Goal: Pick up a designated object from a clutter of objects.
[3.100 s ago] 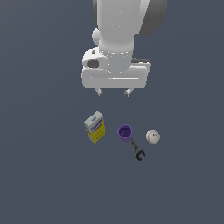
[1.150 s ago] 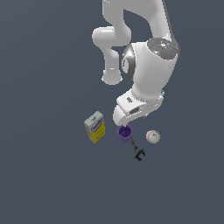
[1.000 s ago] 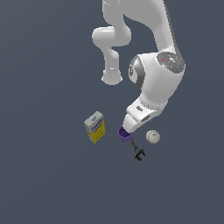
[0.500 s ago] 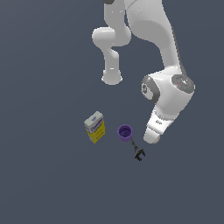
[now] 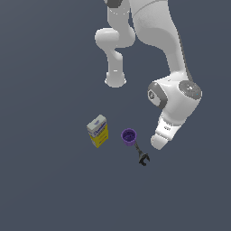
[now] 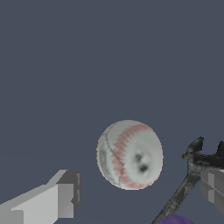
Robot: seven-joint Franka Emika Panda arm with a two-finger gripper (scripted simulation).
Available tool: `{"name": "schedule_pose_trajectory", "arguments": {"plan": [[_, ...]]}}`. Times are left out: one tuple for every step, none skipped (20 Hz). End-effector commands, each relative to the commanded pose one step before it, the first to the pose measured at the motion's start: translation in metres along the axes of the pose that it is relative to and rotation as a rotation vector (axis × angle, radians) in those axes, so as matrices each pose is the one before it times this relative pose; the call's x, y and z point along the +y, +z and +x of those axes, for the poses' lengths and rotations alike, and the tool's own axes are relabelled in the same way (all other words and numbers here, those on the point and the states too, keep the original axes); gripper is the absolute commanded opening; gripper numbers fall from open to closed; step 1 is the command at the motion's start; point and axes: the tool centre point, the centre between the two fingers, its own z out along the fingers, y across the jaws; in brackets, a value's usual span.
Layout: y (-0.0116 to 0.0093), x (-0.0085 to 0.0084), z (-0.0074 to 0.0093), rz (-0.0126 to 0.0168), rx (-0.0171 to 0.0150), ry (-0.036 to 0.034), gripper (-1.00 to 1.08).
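The white ball with red stitching [image 6: 130, 154] lies on the dark floor in the wrist view, between and just beyond my two grey fingers [image 6: 61, 197]. My gripper [image 6: 140, 189] is open and holds nothing. In the exterior view the gripper [image 5: 158, 143] is low at the right of the clutter and hides the ball. The purple cup [image 5: 129, 136] stands to the exterior view's left of it, with the dark clamp tool [image 5: 142, 155] just in front. The clamp [image 6: 188, 183] and the cup's rim [image 6: 175, 220] also show in the wrist view, close beside the ball.
A yellow-and-white carton box [image 5: 98, 131] stands at the exterior view's left of the cup. The arm's base [image 5: 115, 81] stands behind the objects. The floor is plain dark grey.
The arm has swung to the exterior view's right and come down over the white ball, which it now covers. The box, cup and clamp have not moved.
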Motion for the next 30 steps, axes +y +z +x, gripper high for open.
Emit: {"name": "schedule_pose_trajectory", "arguments": {"plan": [[0.00471, -0.00017, -0.00018, 0.00028, -0.00027, -0.00046, 1.0], [0.00342, -0.00024, 0.00007, 0.00001, 0.00017, -0.00067, 1.0], [0.00426, 0.00011, -0.00019, 0.0, 0.0, 0.0, 1.0], [0.00486, -0.00046, 0.00014, 0.00004, 0.0003, -0.00116, 1.0], [0.00562, -0.0002, -0.00005, 0.00003, 0.00017, -0.00067, 1.0], [0.00594, -0.00018, -0.00006, 0.00003, 0.00017, -0.00067, 1.0], [0.00524, -0.00018, 0.00001, 0.00002, 0.00018, -0.00067, 1.0], [0.00446, -0.00016, 0.0001, 0.00001, 0.00018, -0.00067, 1.0], [0.00378, 0.00019, -0.00002, 0.0, 0.0, 0.0, 1.0], [0.00286, -0.00012, 0.0003, -0.00006, 0.00021, -0.00066, 1.0], [0.0022, 0.00023, 0.00017, 0.0, 0.0, 0.0, 1.0], [0.00147, 0.00021, 0.00021, 0.0, 0.0, 0.0, 1.0], [0.00081, 0.00016, 0.00019, 0.0, 0.0, 0.0, 1.0], [0.00025, 0.00006, 0.00008, 0.0, 0.0, 0.0, 1.0], [0.0, 0.0, 0.0, 0.0, 0.0, 0.0, -1.0], [0.0, 0.0, 0.0, 0.0, 0.0, 0.0, -1.0], [0.0, 0.0, 0.0, 0.0, 0.0, 0.0, -1.0], [0.0, 0.0, 0.0, 0.0, 0.0, 0.0, -1.0], [0.0, 0.0, 0.0, 0.0, 0.0, 0.0, -1.0], [0.0, 0.0, 0.0, 0.0, 0.0, 0.0, -1.0], [0.0, 0.0, 0.0, 0.0, 0.0, 0.0, -1.0], [0.0, 0.0, 0.0, 0.0, 0.0, 0.0, -1.0], [0.0, 0.0, 0.0, 0.0, 0.0, 0.0, -1.0], [0.0, 0.0, 0.0, 0.0, 0.0, 0.0, -1.0], [-0.00109, 0.00071, -0.00033, -0.00118, 0.00028, 0.00095, -1.0], [-0.00024, -0.00002, -0.00006, 0.0, 0.0, 0.0, -1.0], [-0.00073, -0.00005, -0.00018, 0.0, 0.0, 0.0, -1.0], [-0.00122, -0.00009, -0.00031, 0.0, 0.0, 0.0, -1.0], [-0.00171, -0.00012, -0.00043, 0.0, 0.0, 0.0, -1.0], [-0.0022, -0.00016, -0.00055, 0.0, 0.0, 0.0, -1.0]]}}
